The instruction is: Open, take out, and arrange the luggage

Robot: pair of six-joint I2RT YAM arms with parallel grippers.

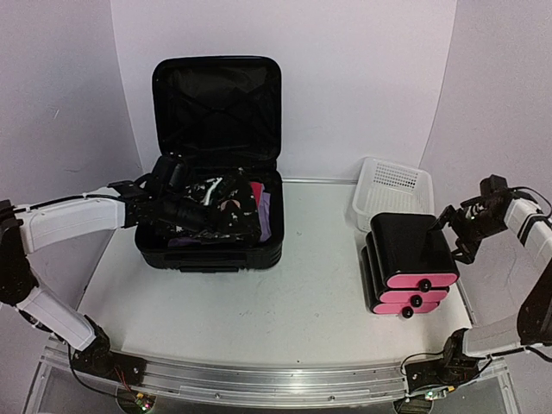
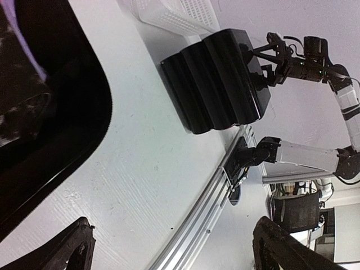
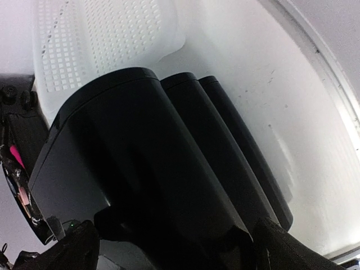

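Top view: luggage (image 1: 216, 172) lies open at ten o'clock, lid propped against the wall (image 1: 362, 78); left gripper (image 1: 168, 200) over its contents.
Left wrist: fingers (image 2: 73, 247) spread wide, empty, angled toward the drawer box.
Right wrist: right gripper (image 3: 177, 253) wide, empty, facing drawer box (image 3: 157, 169).

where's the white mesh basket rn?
Top view: the white mesh basket sits at the back right of the table, just behind the black drawer box and to the right of the open luggage.

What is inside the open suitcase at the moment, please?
The luggage holds a jumble of dark items, a black-and-white patterned piece, a red item and purple fabric. The left gripper covers its left side, and whatever lies underneath is hidden.
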